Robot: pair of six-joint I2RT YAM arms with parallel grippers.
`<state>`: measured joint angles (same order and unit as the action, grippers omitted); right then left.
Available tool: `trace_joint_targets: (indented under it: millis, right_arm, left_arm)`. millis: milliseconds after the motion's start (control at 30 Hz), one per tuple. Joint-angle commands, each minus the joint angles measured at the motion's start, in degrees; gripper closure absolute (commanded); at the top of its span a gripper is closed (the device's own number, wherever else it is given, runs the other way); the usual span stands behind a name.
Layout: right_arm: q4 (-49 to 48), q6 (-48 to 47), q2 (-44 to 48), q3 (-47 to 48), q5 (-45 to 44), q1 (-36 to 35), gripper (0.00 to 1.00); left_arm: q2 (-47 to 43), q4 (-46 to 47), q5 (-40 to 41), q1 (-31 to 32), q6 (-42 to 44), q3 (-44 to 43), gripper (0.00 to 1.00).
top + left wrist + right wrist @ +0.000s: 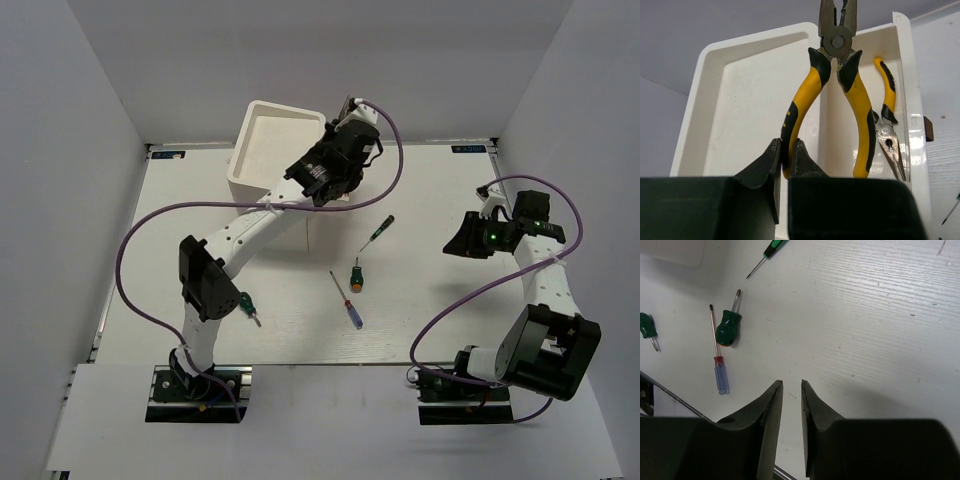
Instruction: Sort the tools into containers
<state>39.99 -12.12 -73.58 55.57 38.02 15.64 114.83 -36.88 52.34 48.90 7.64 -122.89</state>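
My left gripper [786, 150] is shut on one handle of the big yellow-and-black pliers [837, 47], held over the white drawer [740, 100]. Slim yellow-handled pliers [888, 120] lie in the drawer by its right wall. In the top view the left gripper [330, 168] hangs over the drawer's [262, 140] right part. My right gripper [462, 241] is open and empty above bare table; its jaws [791, 387] stand a little apart. On the table lie a thin green-handled screwdriver [378, 230], a stubby green one [356, 275], a thin blue-handled one [348, 300] and another stubby green one [246, 306].
The right wrist view shows the same screwdrivers: thin green [771, 249], stubby green [729, 326], blue [719, 367], second stubby [647, 327]. The drawer's dark knob [928, 129] sticks out on its right side. White walls close in the table on three sides.
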Motion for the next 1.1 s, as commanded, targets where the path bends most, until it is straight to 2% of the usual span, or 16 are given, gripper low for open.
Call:
trace_joint_targets:
  millis: [0, 167, 300, 367, 433, 500, 533, 633, 733, 767, 800, 867, 900, 967, 1000, 1067]
  right_arm:
    - [-1.76, 0.69, 0.72, 0.15, 1.97, 0.18, 0.72]
    - [-1.93, 0.78, 0.28, 0.68, 2.32, 0.09, 0.71]
    - [-1.93, 1.04, -0.42, 1.12, 3.11, 0.09, 0.70]
    - [-2.10, 1.13, -0.77, 1.47, 3.72, 0.18, 0.70]
    - [-2.02, 0.96, -1.12, 1.73, 3.99, -0.08, 0.66]
    - [-1.93, 0.09, -2.08, 2.43, 5.39, -0.17, 0.63]
    - [-2.19, -0.01, -2.27, 2.78, 5.92, -0.34, 0.60]
    - [-4.30, -0.62, -4.90, 4.72, 9.43, -0.87, 0.52]
    - [-8.77, -0.36, -8.32, 7.70, 14.26, -2.53, 0.50]
    - [-12.44, -0.27, -9.20, 8.75, 15.49, -3.06, 0.54]
    - [-14.30, 1.03, -11.13, 9.37, 16.38, -4.64, 0.65]
    - [-17.92, 1.13, -16.30, 14.37, 16.39, -7.62, 1.00]
    - [-18.10, 1.05, -18.07, 18.04, 15.43, -9.82, 1.00]
    - [-18.10, 1.39, -24.22, 24.48, 13.85, -14.02, 1.00]
    - [-17.58, 1.31, -25.81, 30.94, 12.62, -14.93, 1.00]
    - [-15.92, 1.66, -31.49, 34.94, 9.90, -19.03, 1.00]
  left_arm:
    - [-0.57, 1.20, -2.32, -0.82, -1.75, 0.02, 1.00]
    - [1.19, 0.68, -3.64, -0.83, -2.89, 0.02, 0.98]
    - [1.81, 0.67, -3.65, -1.36, -3.42, 0.55, 0.83]
    - [2.33, 0.67, -4.17, -1.36, -3.42, 0.55, 0.71]
    - [2.33, 0.67, -4.17, -1.36, -3.42, 0.55, 0.59]
    - [2.33, 0.67, -4.17, -1.88, -3.42, 0.55, 0.54]
    - [2.33, 0.67, -4.17, -1.88, -3.42, -0.06, 0.47]
    - [1.28, 0.15, -4.17, -1.88, -3.94, -0.60, 0.43]
    - [-0.47, -4.06, -4.70, -1.88, -6.92, -5.32, 0.42]
    - [-1.61, -5.29, -5.22, -1.88, -8.50, -6.04, 0.60]
    - [-3.01, -7.65, -6.10, -3.97, -10.43, -6.04, 0.75]
    - [-9.66, -8.38, -10.40, -7.31, -17.20, -4.04, 1.00]
    - [-12.23, -7.16, -14.15, -11.94, -20.35, 0.15, 1.00]
    - [-16.98, -5.58, -17.17, -16.98, -22.48, 4.48, 1.00]
    - [-19.87, -5.57, -19.79, -21.96, -23.80, 7.29, 0.92]
    - [-20.61, -6.18, -22.53, -26.73, -24.43, 8.80, 0.72]
